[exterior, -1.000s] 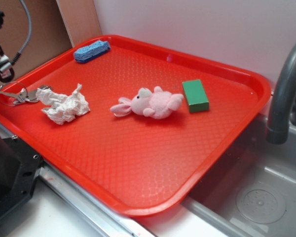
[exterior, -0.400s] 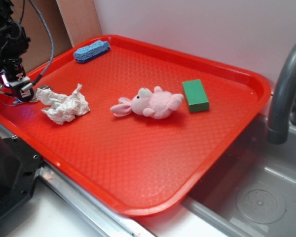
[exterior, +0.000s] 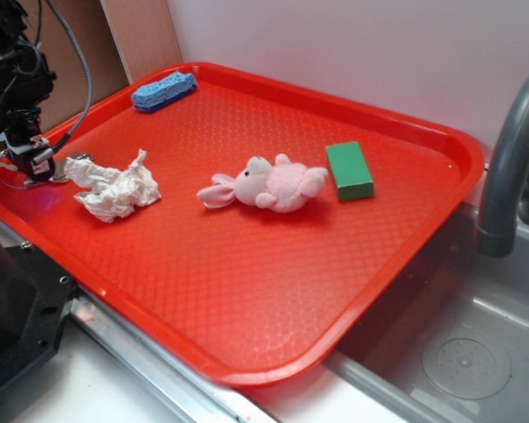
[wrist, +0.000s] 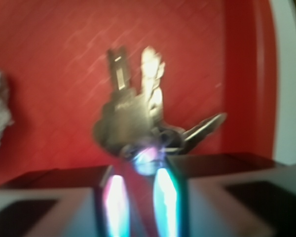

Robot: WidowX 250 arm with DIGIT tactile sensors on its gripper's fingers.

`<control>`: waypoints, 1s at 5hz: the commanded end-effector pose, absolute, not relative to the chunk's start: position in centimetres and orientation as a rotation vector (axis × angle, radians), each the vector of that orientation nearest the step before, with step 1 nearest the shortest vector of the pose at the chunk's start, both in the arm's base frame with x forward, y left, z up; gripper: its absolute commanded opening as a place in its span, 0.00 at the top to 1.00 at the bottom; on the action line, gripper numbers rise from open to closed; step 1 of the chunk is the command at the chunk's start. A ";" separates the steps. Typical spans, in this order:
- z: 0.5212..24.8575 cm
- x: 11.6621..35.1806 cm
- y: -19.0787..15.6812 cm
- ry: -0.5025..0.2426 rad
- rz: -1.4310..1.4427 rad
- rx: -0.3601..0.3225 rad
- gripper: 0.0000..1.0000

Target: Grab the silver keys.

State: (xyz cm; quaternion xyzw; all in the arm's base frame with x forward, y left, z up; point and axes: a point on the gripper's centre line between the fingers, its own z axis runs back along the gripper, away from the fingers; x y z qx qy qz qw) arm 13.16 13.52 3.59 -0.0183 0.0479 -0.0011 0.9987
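End effector [wrist: 138, 173] nearly closed, fingers pinching the silver keys [wrist: 138, 116] over the red tray [exterior: 379, 132], beside the crumpled tissue [exterior: 115, 187].

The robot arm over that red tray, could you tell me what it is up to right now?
The gripper is down at the left edge of the red tray, closed on the silver keys; the wrist view shows the bunch pinched between its fingers. The crumpled tissue lies just beside it. The pink plush bunny, green block and blue sponge sit apart from it on the tray.
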 end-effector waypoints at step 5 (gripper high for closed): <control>23.3 21.7 -0.9 -0.234 0.120 0.006 1.00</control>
